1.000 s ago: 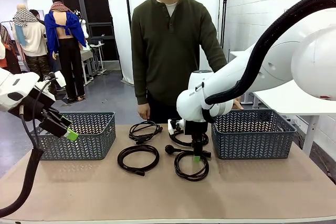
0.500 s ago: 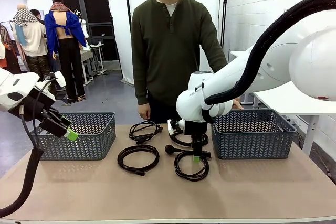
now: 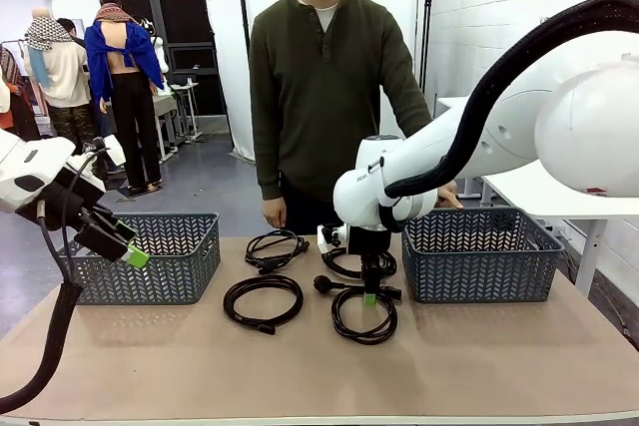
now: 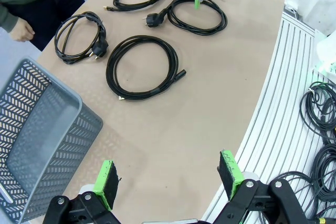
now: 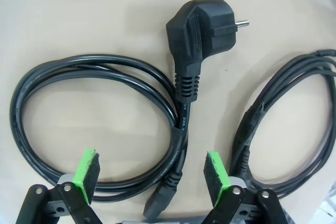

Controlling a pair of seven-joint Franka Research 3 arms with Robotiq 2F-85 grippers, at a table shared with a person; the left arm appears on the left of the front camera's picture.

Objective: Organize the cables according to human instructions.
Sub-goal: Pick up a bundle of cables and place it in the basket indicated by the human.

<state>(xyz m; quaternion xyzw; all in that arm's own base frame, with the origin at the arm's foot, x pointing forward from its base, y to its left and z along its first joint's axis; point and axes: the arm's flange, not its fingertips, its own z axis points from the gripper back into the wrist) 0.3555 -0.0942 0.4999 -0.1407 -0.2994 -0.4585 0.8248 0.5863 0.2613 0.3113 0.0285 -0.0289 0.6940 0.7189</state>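
Right hand (image 5: 151, 165) wide, straddling cable (image 5: 185, 85) by its plug. Risk: pinches one strand only (loop uncoils on lift), or snags neighbouring cable (image 5: 251, 121). Left hand (image 4: 168, 166) wide too.

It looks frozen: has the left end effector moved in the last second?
No. The left end effector sits at the same spot against the left basket.

Cables (image 5: 94, 62): black rubbery sheath, smooth, faint sheen. Plug (image 5: 202, 30) is moulded matt black plastic with a ribbed neck, and its pin (image 5: 242, 23) is bright metal. Table (image 4: 199, 108) top matt tan, finely speckled; basket (image 4: 31, 124) dull grey plastic lattice.
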